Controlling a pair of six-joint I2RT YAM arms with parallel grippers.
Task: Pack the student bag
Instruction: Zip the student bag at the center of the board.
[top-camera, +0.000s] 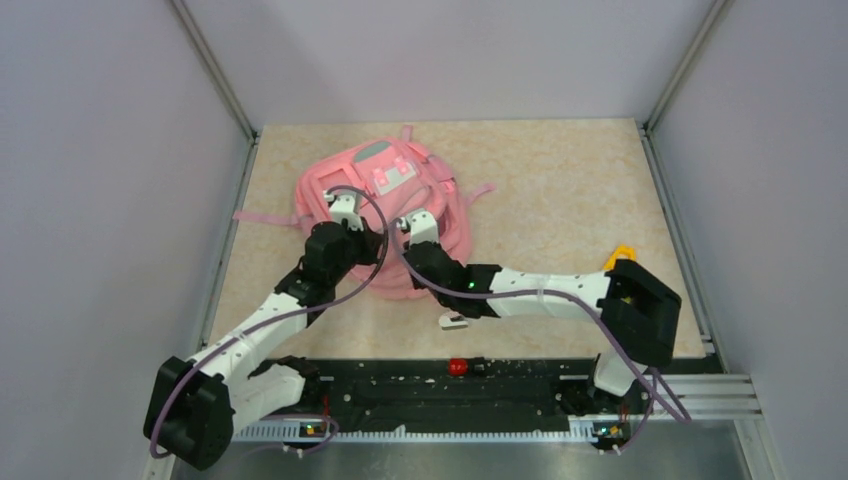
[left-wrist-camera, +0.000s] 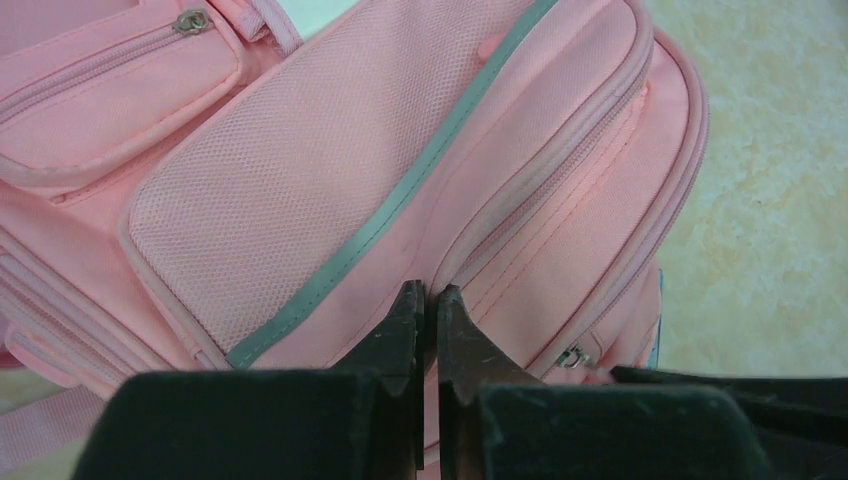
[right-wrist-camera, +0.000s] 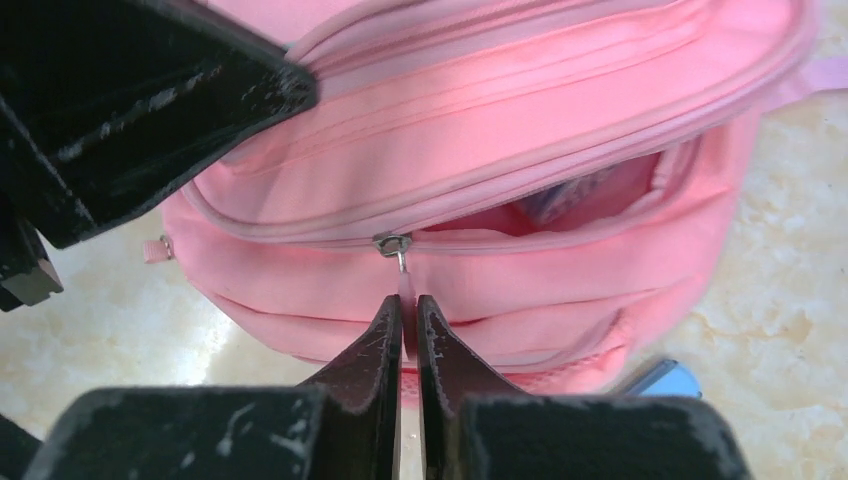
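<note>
Right, top view: student bag (top-camera: 400, 175) lies flat on the table (top-camera: 580, 190), left of centre, toward the far edge. Long axis runs near-to-far, loop end probably pointing away from the arms. The left gripper (top-camera: 345, 207) and right gripper (top-camera: 420, 224) both sit on it.

Left wrist: jaws closed to a sliver at a seam beside the mesh pocket (left-wrist-camera: 300, 180). Can't tell if fabric is pinched.

Right wrist: jaws clamped on the zip pull (right-wrist-camera: 403, 288) under the slider (right-wrist-camera: 392, 243), with the compartment gaping on one side. Suggest pulling along the zip track, not outward, left bracing.
</note>
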